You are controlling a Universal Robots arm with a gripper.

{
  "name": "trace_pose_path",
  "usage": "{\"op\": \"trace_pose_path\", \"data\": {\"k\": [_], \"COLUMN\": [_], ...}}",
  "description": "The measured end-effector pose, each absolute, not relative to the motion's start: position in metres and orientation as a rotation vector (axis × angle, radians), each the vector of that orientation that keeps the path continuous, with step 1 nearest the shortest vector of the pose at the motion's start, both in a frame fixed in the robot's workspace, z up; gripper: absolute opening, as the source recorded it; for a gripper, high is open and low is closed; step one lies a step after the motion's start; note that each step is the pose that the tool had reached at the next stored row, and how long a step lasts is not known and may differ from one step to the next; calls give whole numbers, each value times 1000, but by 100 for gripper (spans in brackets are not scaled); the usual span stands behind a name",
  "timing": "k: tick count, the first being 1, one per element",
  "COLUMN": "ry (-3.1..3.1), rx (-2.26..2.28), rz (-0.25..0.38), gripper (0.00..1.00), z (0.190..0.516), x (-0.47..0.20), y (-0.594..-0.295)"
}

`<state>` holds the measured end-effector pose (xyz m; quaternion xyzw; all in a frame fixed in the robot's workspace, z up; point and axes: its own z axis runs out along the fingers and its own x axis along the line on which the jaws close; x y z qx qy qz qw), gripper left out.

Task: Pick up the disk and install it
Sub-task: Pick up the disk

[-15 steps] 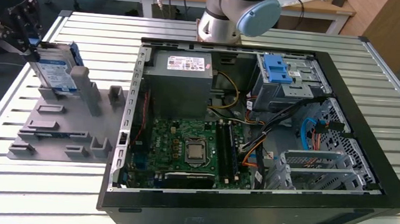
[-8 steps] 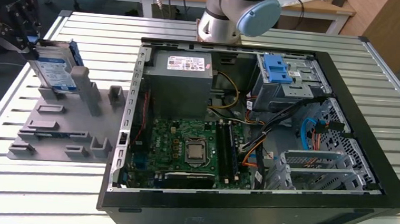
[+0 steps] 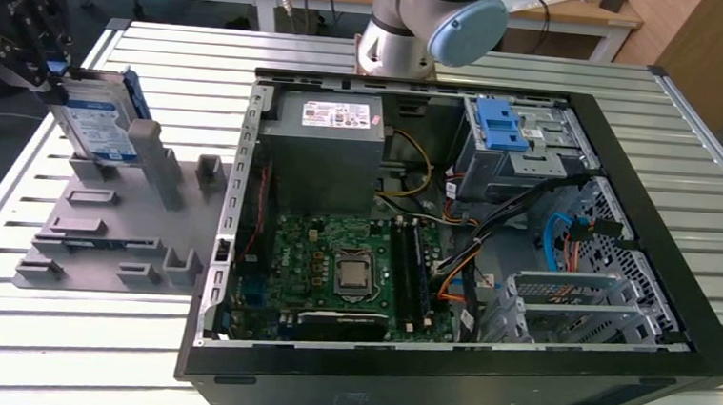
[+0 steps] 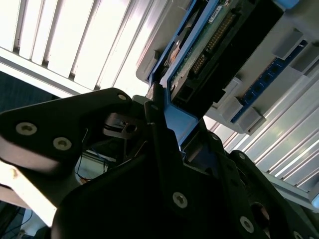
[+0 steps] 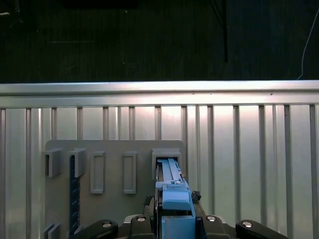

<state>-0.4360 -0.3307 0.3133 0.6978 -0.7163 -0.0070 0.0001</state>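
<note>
The disk (image 3: 96, 119) stands on edge at the far end of the grey holder plate (image 3: 104, 242), at the exterior view's left; its white-and-blue label faces the camera and a blue rail frames it. My gripper (image 3: 62, 72) comes down on its upper end from the left and is shut on it. In the first wrist view the disk's blue rail (image 5: 172, 191) runs between the fingers of my gripper (image 5: 172, 200), over a slot of the holder plate (image 5: 114, 149). The second wrist view shows one finger (image 4: 155, 107) pressed against the disk's blue frame (image 4: 177, 117), with its circuit board side (image 4: 209, 45) beyond.
The open computer case (image 3: 451, 376) lies right of the holder, with a grey power supply box (image 3: 321, 142), motherboard (image 3: 338, 268), cables and a drive bay with a blue latch (image 3: 502, 131). The arm's base (image 3: 406, 24) stands behind the case. The slatted metal table (image 3: 59, 334) surrounds everything.
</note>
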Motion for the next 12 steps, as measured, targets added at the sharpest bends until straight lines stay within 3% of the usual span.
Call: {"op": "trace_pose_path", "data": {"k": [12], "ry": [-2250], "rx": [2192], "rz": [-22], "gripper": [36], "z": [323], "x": [-436], "y": [-331]}}
